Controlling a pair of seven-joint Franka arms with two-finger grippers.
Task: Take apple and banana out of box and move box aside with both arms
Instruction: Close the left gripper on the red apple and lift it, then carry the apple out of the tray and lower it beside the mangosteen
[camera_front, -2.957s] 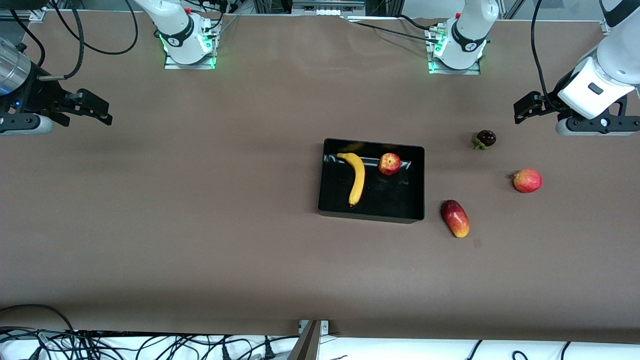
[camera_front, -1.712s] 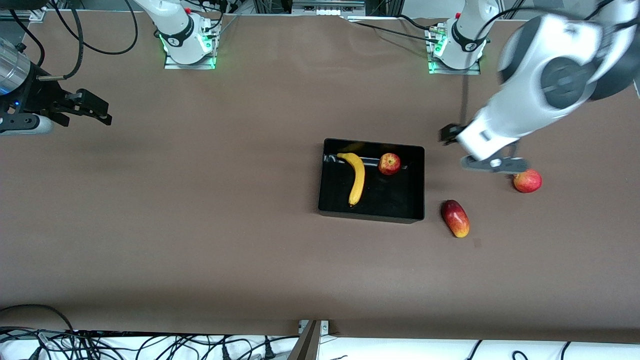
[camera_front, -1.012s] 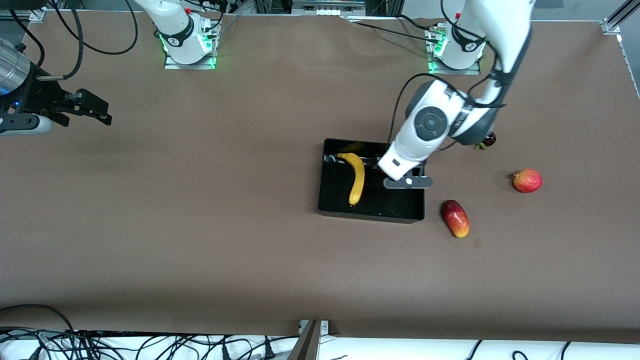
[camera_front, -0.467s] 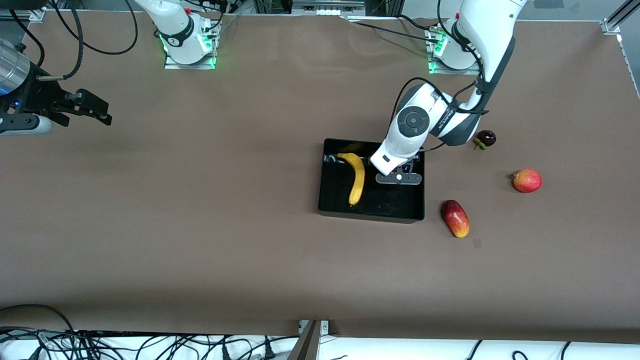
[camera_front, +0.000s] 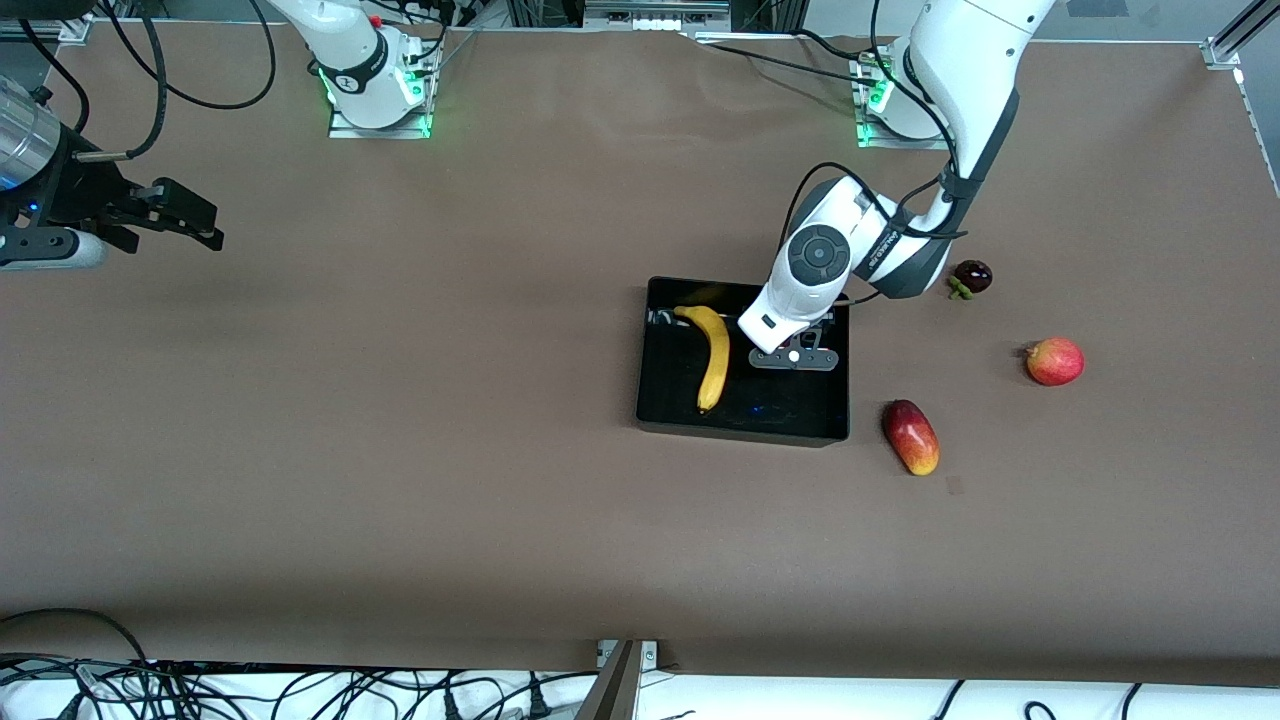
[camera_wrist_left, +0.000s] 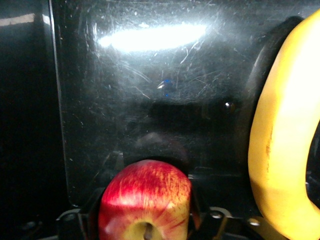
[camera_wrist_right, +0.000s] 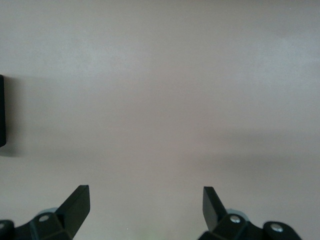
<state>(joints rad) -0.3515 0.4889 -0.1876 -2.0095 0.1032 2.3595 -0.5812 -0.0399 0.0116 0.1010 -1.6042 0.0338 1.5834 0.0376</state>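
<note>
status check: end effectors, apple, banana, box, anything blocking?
Left end effector down in the box, fingers flanking the apple, grip unconfirmed. Right end effector open, waiting at table's edge. Banana beside the apple in the box. Nothing blocking.

No text, label, brand, number or sign can be read on anything in view.

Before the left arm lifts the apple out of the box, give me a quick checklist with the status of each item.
1. Left gripper down in the box: ok.
2. Apple sits between its fingers: ok.
3. Firm grip on the apple: cannot tell.
4. Banana lies apart from the apple: ok.
5. Right gripper open, waiting over bare table at its end: ok.
6. Mango-like fruit lies outside the box: ok.
</note>
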